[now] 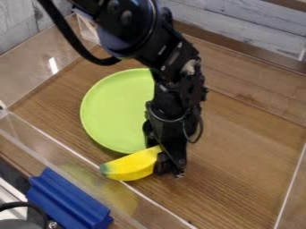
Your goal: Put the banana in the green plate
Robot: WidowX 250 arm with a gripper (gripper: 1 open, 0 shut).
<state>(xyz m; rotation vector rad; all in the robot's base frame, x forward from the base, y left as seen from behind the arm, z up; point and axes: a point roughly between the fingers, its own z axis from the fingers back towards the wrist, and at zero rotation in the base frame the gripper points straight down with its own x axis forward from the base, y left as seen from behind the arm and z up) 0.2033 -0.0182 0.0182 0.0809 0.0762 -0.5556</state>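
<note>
The banana (131,166) lies on the wooden table just off the front rim of the green plate (114,107), its yellow body pointing left. My gripper (169,164) reaches straight down from the black arm and is shut on the banana's right end. The fingertips are at table height. The arm hides the plate's right edge. Nothing lies on the visible part of the plate.
A blue block-shaped object (66,204) sits at the front left, outside a clear plastic wall (36,134) that runs along the left and front of the wooden table (245,134). A pale plank wall stands behind.
</note>
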